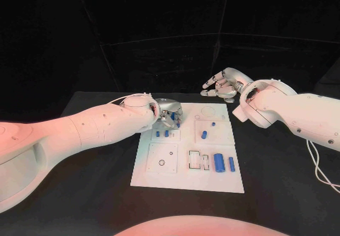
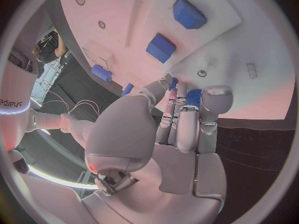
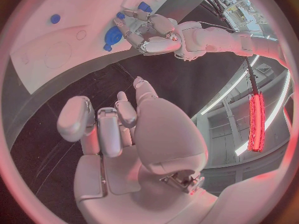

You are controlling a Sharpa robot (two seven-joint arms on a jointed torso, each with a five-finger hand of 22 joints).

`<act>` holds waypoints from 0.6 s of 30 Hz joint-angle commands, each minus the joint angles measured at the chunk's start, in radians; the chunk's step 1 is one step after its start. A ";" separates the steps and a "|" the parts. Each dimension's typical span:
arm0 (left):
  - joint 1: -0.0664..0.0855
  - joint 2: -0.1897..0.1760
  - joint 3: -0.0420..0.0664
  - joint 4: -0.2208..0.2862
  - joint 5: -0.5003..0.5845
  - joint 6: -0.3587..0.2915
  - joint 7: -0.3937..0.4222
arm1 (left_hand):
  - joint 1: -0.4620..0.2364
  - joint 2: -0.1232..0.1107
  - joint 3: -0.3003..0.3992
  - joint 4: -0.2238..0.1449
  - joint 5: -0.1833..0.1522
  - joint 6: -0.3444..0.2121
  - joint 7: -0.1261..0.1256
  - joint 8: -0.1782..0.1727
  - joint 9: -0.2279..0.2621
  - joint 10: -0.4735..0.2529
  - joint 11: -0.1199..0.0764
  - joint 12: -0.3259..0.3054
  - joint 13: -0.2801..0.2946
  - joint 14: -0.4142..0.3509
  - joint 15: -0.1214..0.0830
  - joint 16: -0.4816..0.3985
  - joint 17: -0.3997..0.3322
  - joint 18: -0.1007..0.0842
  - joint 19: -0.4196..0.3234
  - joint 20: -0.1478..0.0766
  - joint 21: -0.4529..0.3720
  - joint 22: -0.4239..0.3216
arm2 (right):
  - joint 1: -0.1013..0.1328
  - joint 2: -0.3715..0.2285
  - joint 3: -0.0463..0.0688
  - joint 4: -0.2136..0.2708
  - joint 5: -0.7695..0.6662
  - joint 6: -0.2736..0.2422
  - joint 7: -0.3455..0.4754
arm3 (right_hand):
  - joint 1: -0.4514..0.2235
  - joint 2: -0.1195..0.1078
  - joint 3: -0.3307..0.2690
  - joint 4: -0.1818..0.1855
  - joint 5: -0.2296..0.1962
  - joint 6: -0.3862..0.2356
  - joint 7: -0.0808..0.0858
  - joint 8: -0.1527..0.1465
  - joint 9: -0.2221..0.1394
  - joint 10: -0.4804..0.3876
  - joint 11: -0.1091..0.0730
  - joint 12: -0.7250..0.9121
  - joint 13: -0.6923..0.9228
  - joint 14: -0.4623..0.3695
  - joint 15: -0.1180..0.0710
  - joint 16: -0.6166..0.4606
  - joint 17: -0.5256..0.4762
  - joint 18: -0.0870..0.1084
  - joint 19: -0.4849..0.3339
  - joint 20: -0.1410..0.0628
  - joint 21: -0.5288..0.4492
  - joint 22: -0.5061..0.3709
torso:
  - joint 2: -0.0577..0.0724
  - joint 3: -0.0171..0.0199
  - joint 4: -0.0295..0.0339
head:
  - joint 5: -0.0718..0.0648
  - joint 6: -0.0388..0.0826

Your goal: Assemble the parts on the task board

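Near edge of the black table (image 1: 85, 196) bare and dark. White task board (image 1: 187, 183) lying lengthwise down the middle of the tabletop, near edge well short of the table's near edge.

On the board's near half, toward its right edge: large blue cylinder (image 1: 219, 161) lying flat, slimmer blue bar (image 1: 231, 164) just beside it on the right edge side. Beside these, toward the board's centre, a small rectangular frame slot (image 1: 195, 160). Toward the left edge at the same depth, a raised white square plate (image 1: 162, 158) with small round holes.

Mid-board: two small blue pegs (image 1: 203, 134) close together, one a little farther than the other. Across from them by the left edge, short blue blocks (image 1: 161, 133) just under the left hand.

Left hand (image 1: 167, 112) low over the board's far left quarter, fingers curled downward. From the left wrist camera: fingertips (image 2: 167, 80) bunched together with a small blue part (image 2: 194, 97) showing between and behind them; firmly pinched or merely touched, cannot tell. Two blue blocks (image 2: 162, 48) on the white surface just beyond the fingertips.

Far end of the board: faint circular recess (image 1: 205, 112) near the far right corner.

Right hand (image 1: 221, 84) beyond the board's far right corner, raised over the black tabletop, clear of the board. Fingers (image 3: 99, 124) loosely bent and spread, nothing in them.
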 commanded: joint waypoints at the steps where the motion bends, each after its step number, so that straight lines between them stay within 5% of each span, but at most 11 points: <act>1: -0.004 0.003 -0.002 0.001 -0.009 0.025 0.005 | -0.011 0.005 0.000 -0.005 -0.003 -0.005 -0.003 -0.006 0.000 0.009 -0.002 -0.007 0.000 0.019 -0.007 0.005 0.000 -0.019 0.009 -0.002 0.008 0.004 | 0.002 0.001 0.001 0.000 0.002 0.005 0.011 | 0.003 0.008 -0.004 0.000 0.006 -0.005 0.000 0.003 -0.001 -0.002 -0.001 -0.003 0.002 0.053 -0.005 -0.002 0.023 0.020 -0.006 0.003 -0.001 0.001 | 0.000 0.0001 -0.0002 | 0.000 -0.001; 18: -0.005 0.001 -0.002 0.001 -0.009 -0.036 0.023 | -0.003 0.053 0.042 -0.020 -0.003 0.074 -0.020 -0.011 0.006 0.100 -0.024 -0.018 0.003 0.023 -0.026 0.010 -0.002 -0.030 0.026 -0.017 0.066 0.073 | 0.002 0.003 0.001 -0.001 0.002 0.009 0.010 | 0.004 0.009 -0.003 0.001 0.006 -0.004 -0.001 0.004 -0.001 -0.002 -0.001 -0.003 0.002 0.053 -0.005 -0.002 0.023 0.020 -0.006 0.004 -0.001 0.001 | 0.000 0.0000 -0.0001 | -0.003 -0.001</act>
